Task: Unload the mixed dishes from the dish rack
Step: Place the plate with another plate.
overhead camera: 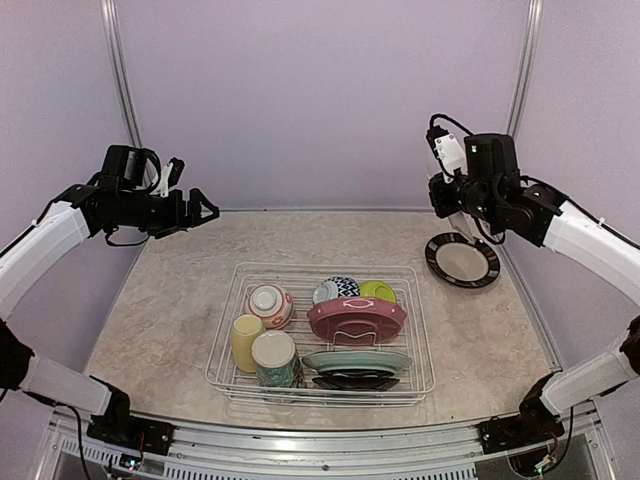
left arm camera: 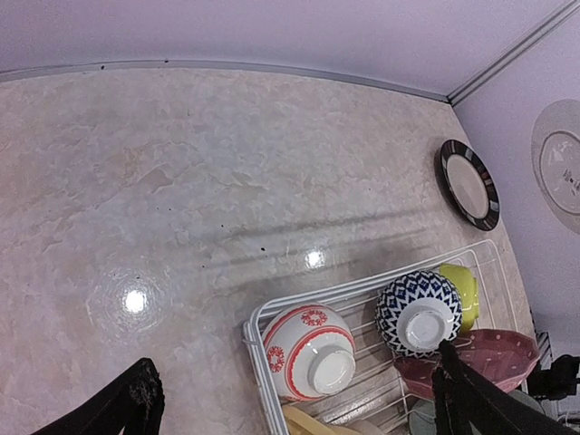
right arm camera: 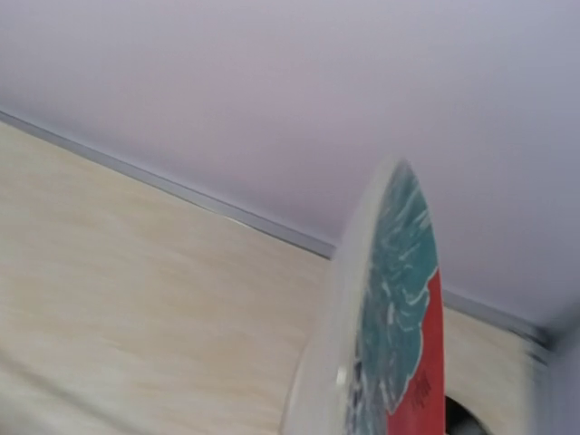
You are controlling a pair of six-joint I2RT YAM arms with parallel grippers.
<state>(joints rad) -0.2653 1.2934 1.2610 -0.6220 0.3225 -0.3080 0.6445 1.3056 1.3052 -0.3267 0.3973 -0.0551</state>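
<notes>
The wire dish rack sits mid-table. It holds a red-patterned bowl, a pale yellow mug, a floral cup, a black-and-white bowl, a lime-green bowl, and maroon, teal and black plates. My left gripper is open and empty, high above the table left of the rack; its view looks down on the red-patterned bowl. My right gripper is shut on a grey-white plate with teal and red print, held on edge above the back right.
A black-rimmed plate lies flat on the table at the back right, under the right gripper; it also shows in the left wrist view. The lilac back wall and metal frame posts close in the table.
</notes>
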